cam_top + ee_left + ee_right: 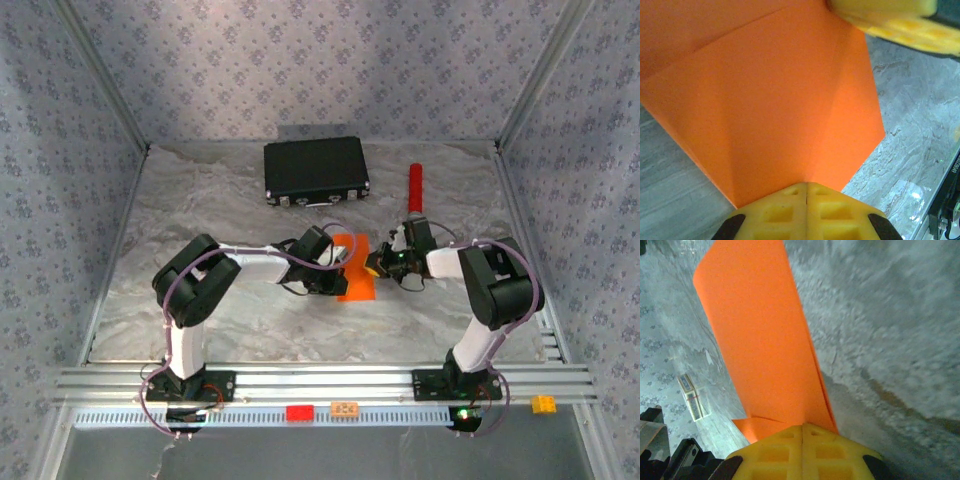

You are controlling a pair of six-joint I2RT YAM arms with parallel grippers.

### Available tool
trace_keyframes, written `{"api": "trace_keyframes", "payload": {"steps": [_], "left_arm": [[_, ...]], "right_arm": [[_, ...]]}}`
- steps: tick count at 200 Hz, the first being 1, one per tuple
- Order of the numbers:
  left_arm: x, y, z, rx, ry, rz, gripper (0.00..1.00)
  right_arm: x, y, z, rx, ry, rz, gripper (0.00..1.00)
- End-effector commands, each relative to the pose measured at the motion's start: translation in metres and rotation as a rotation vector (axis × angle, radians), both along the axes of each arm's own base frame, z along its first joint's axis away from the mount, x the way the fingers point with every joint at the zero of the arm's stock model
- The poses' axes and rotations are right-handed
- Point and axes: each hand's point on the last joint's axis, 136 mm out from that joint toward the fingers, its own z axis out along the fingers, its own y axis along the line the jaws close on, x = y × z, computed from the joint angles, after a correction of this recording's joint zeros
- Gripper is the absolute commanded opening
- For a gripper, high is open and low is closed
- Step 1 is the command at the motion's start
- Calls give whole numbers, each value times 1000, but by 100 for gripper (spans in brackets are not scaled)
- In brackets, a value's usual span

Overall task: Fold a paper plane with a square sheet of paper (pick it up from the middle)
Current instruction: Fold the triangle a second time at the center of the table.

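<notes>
So the left gripper [806,186] and right gripper [802,427] are both shut and pressed against opposite long sides of the creased square sheet of paper [355,272], mid desk [250,320], and I reckon pulling apart or twisting unevenly could tear it or skew the crease.
</notes>
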Motion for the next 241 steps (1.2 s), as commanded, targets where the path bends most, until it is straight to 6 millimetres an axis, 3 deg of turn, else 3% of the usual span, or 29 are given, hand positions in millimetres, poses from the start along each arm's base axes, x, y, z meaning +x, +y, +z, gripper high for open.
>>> {"api": "trace_keyframes", "payload": {"steps": [1, 39, 76, 108, 131, 149, 191, 241], "left_arm": [[-15, 20, -27, 90, 76, 4, 0], [-15, 19, -27, 85, 79, -1, 0], [-12, 15, -20, 64, 67, 7, 0], [1, 2, 9, 12, 14, 4, 2], [17, -8, 37, -12, -55, 0, 10], [31, -8, 47, -6, -99, 6, 13], [56, -6, 35, 41, -108, 18, 13], [55, 0, 8, 98, -71, 7, 10]], "right_arm": [[10, -22, -14, -78, 6, -74, 5], [14, -37, -6, -88, -8, -101, 5], [13, -37, 23, -81, -70, -93, 6], [-2, -36, 37, -94, -84, -79, 8], [-17, -33, 36, -100, -67, -66, 9], [-29, -30, 32, -107, -53, -55, 11], [-49, -23, 25, -109, -20, -38, 14], [-66, -14, 19, -129, 9, -3, 24]]}}
